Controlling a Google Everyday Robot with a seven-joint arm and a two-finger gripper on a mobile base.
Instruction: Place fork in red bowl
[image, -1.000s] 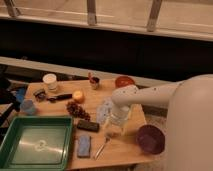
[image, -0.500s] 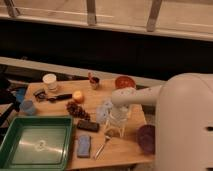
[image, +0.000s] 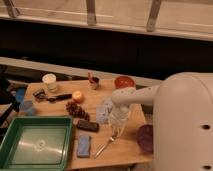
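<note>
The fork is slim and silver. It lies flat near the table's front edge, just right of a blue sponge. The red bowl stands at the back of the table, right of centre, and nothing shows in it. My gripper points down from the white arm and is closing around the fork's upper right end. Whether it holds the fork cannot be told.
A green tray fills the front left. A dark purple bowl sits at the front right, partly behind my body. A black bar, grapes, an orange fruit, a black-handled utensil, a white jar and a metal cup stand on the table.
The arm has come down and forward towards the fork. My white body now covers more of the right side. The fork's upper end has shifted right; the other objects on the table have not moved.
</note>
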